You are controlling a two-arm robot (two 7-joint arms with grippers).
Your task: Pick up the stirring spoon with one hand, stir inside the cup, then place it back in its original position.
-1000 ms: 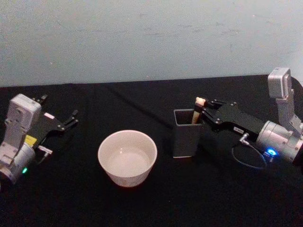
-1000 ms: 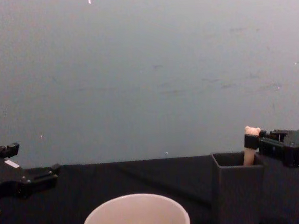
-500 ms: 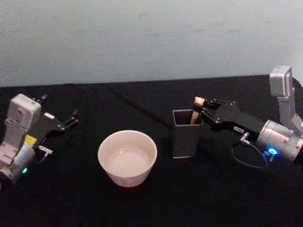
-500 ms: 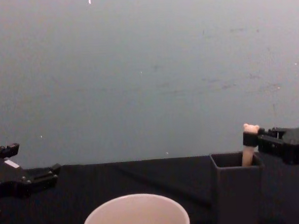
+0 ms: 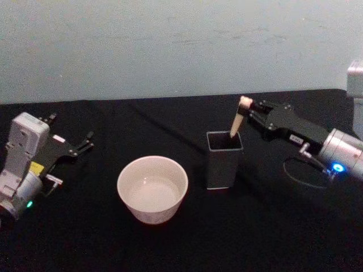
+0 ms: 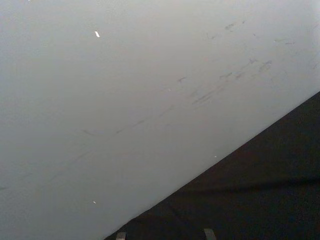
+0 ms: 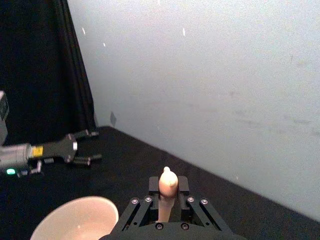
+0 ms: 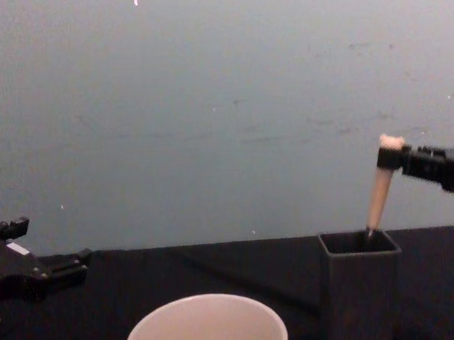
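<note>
The stirring spoon (image 5: 237, 120) has its cream handle tilted above the dark grey square holder (image 5: 223, 160), its bowl end still hidden inside. My right gripper (image 5: 248, 110) is shut on the handle's top, just under the bear head (image 8: 391, 140). From the side, the spoon (image 8: 380, 191) leans up and right out of the holder (image 8: 360, 283). The right wrist view shows the handle tip (image 7: 168, 183) clamped between the fingers (image 7: 141, 210). The round cream-white cup (image 5: 152, 188) stands left of the holder. My left gripper (image 5: 83, 143) rests open at the far left.
A black cloth (image 5: 187, 238) covers the table, with a pale wall behind. The right arm's cable (image 5: 300, 173) loops over the cloth to the right of the holder. Bare cloth separates the cup and the left gripper.
My right gripper has risen with the spoon, drawing the handle up out of the holder and tilting it. The left arm has not moved.
</note>
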